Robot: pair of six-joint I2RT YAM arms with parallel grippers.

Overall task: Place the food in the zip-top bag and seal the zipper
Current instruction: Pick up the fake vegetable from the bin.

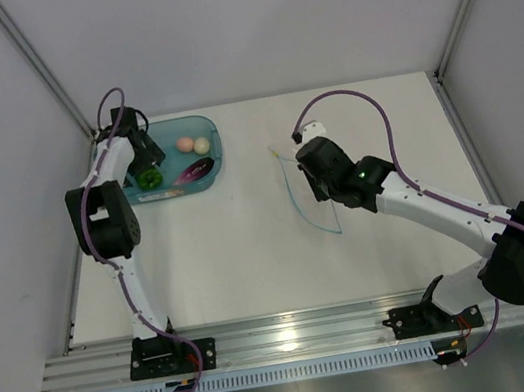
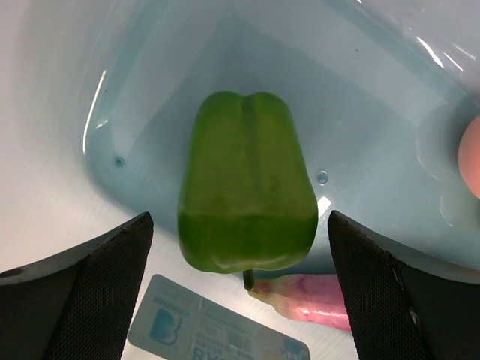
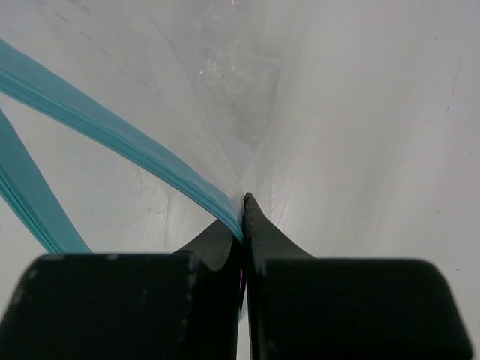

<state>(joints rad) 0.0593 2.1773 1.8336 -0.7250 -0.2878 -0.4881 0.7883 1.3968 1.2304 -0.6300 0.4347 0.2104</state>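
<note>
Top external: the left gripper dips into the teal tub, which holds the green pepper, eggplant and two eggs. The clear zip-top bag lies well right of the tub.

Left wrist: the jaws are spread wide on either side of the pepper and do not touch it.

Right wrist: the right gripper is pressed together on one lip of the blue zipper.

The first pick is not yet in hand. The next move calls for closing on the pepper, then carrying it from the tub to the bag's mouth.

Overhead view; wrist close-ups of tub, bag
</note>
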